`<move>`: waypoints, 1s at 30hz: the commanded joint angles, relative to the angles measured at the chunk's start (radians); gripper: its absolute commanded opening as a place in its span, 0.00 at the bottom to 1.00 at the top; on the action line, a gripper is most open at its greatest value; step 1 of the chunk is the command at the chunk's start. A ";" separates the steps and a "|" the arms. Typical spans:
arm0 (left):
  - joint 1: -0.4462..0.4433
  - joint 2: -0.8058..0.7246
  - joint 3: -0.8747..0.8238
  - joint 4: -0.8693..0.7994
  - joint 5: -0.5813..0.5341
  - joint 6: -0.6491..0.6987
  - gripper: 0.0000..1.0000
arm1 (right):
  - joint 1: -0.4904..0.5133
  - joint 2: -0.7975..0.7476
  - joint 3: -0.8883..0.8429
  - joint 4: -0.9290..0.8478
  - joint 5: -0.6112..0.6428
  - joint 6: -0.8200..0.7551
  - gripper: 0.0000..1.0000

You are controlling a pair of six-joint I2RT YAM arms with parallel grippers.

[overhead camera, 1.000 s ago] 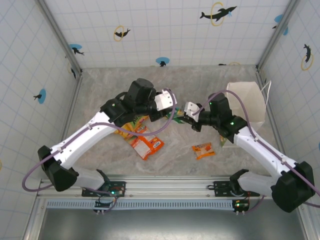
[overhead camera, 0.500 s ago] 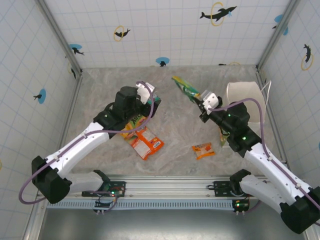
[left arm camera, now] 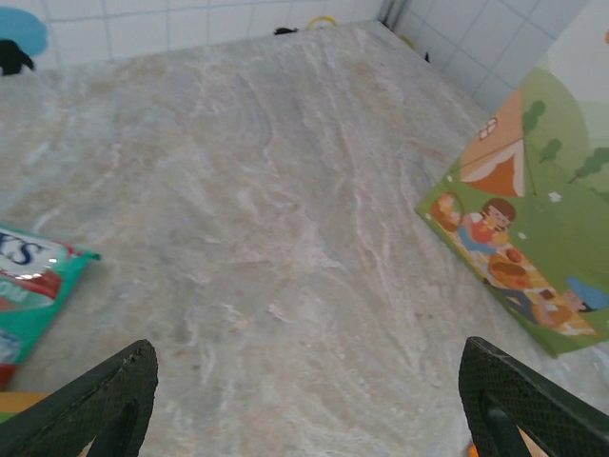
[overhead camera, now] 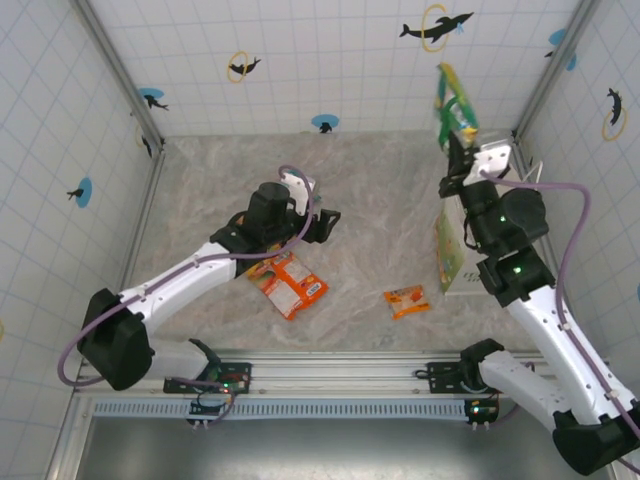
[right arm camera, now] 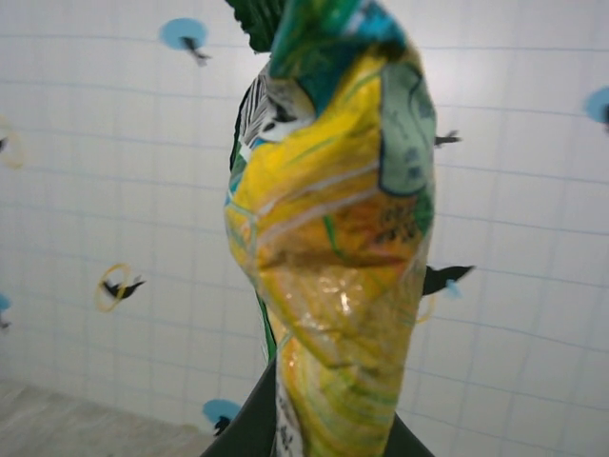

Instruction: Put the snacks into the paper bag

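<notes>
Glossy yellow-and-green foil catches the light up high. The right gripper (overhead camera: 455,142) holds one packet (overhead camera: 455,100) raised well above the table (overhead camera: 380,190), close to the tiled back wall (overhead camera: 330,60), with its fingers pinching the packet's lower end. In the right wrist view the pads are mostly hidden behind the foil, so I cannot tell how deep the grip is.

The paper bag (overhead camera: 448,250) stands below the raised gripper, partly under the right arm, with its printed green side facing the middle of the table. Its mouth seems to be covered by the arm.

The step in hand looks like the carry to the bag. The next move calls for lining the packet up over the opening, lowering it, and letting go.

The left gripper (overhead camera: 325,225) hovers well above the table, its fingers (left arm camera: 95,400) spread wide and empty. An orange-and-white packet (overhead camera: 290,285) and a small orange packet (overhead camera: 407,300) lie waiting.
</notes>
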 commanded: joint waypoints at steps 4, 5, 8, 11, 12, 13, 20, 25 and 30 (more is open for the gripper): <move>0.003 0.041 0.009 0.049 0.077 -0.079 0.83 | -0.071 -0.045 0.033 -0.079 0.174 0.109 0.00; 0.003 0.044 0.009 0.049 0.077 -0.076 0.82 | -0.079 -0.057 0.018 -0.100 0.192 0.117 0.00; 0.003 0.051 0.011 0.045 0.082 -0.076 0.82 | -0.104 -0.109 -0.047 -0.124 0.208 0.159 0.00; 0.003 0.059 0.011 0.039 0.095 -0.077 0.81 | -0.121 -0.159 -0.116 -0.148 0.201 0.204 0.00; 0.003 0.061 0.013 0.041 0.098 -0.077 0.81 | -0.123 -0.170 -0.129 -0.163 0.201 0.213 0.00; 0.003 0.062 0.011 0.042 0.101 -0.077 0.81 | -0.126 -0.181 -0.140 -0.186 0.199 0.227 0.00; 0.002 0.083 0.011 0.038 0.126 -0.093 0.80 | -0.140 -0.219 -0.224 -0.255 0.171 0.282 0.00; 0.002 0.088 0.009 0.041 0.134 -0.081 0.80 | -0.147 -0.231 -0.250 -0.273 0.153 0.325 0.04; 0.001 0.102 0.011 0.029 0.138 -0.056 0.77 | -0.153 -0.239 -0.238 -0.316 0.156 0.328 0.25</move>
